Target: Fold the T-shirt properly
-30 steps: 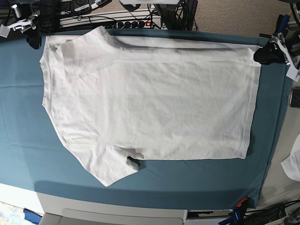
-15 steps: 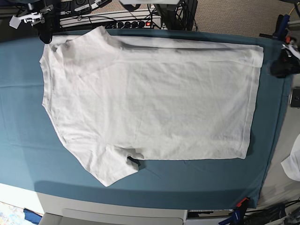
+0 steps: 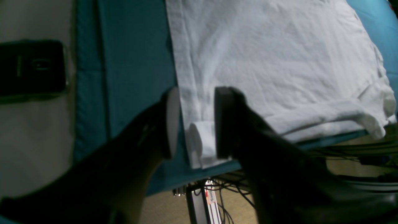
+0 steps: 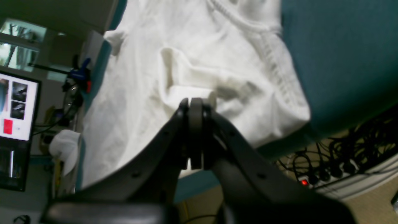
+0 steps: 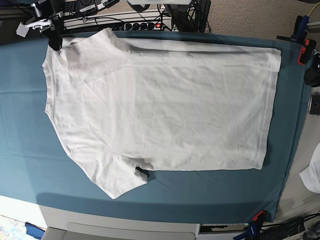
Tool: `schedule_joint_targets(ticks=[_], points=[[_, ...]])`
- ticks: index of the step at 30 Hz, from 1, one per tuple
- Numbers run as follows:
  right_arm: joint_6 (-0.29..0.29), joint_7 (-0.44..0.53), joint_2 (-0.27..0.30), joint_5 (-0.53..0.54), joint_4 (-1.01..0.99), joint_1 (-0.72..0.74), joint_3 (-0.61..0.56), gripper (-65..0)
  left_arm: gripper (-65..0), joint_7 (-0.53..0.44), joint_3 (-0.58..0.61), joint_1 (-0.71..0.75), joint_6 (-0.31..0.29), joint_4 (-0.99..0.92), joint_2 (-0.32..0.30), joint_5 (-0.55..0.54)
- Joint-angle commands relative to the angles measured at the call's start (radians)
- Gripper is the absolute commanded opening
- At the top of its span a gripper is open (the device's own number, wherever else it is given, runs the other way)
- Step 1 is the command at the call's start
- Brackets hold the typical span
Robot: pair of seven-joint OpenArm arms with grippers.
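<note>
The white T-shirt (image 5: 160, 110) lies flat on the teal table cloth (image 5: 25, 130), neckline to the left, its far side folded over. My right gripper (image 5: 54, 42) hangs at the shirt's far left shoulder corner. In the right wrist view my right gripper (image 4: 192, 104) is shut, its tips at a raised fold of the T-shirt (image 4: 140, 77) beside the ribbed neckline; whether fabric is pinched I cannot tell. My left gripper (image 5: 312, 74) sits off the cloth's right edge. In its own view my left gripper (image 3: 196, 124) is open, the hem corner of the T-shirt (image 3: 264, 56) showing between its fingers.
A dark phone (image 3: 31, 67) lies right of the cloth. A small white fabric scrap (image 5: 312, 172) sits at the right edge. A power strip (image 5: 135, 24) and cables run behind the table. Clamps (image 5: 257, 217) grip the cloth's corners. A monitor (image 4: 15, 130) stands beyond the shirt.
My right gripper moved right, onto the shirt's shoulder corner, and shut. My left gripper drew away to the right, off the hem corner. The shirt has not shifted.
</note>
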Motion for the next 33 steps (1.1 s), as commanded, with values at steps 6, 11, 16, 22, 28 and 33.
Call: schedule_joint_targets(ticks=[6, 11, 16, 22, 28, 33], points=[[0.013, 0.051, -0.024, -0.068, 0.015, -0.008, -0.04, -65.0, -44.4, -0.02, -0.01, 0.003, -0.005, 0.014, -0.023, -0.017], [0.013, 0.068, -0.043, -0.117, 0.015, -0.008, -0.086, -65.0, -44.4, -0.019, -0.01, 0.003, -0.005, 0.014, -0.023, -0.017], [0.013, 0.071, -0.051, -0.117, 0.029, -0.008, -0.087, -65.0, -44.4, -0.02, -0.01, 0.003, -0.005, 0.014, -0.023, -0.011], [0.013, 0.085, -0.051, -0.118, 0.074, -0.005, -0.087, -65.0, -44.4, -0.026, -0.01, 0.003, -0.005, 0.014, -0.023, -0.01], [0.013, 0.092, -0.051, -0.129, 0.082, 0.014, -0.108, -65.0, -44.4, -0.026, -0.01, 0.003, -0.005, 0.014, -0.023, -0.01], [0.013, 0.098, -0.052, -0.179, 0.082, 0.066, -0.203, -65.0, -44.4, -0.026, -0.01, 0.003, -0.005, 0.014, -0.023, -0.009]])
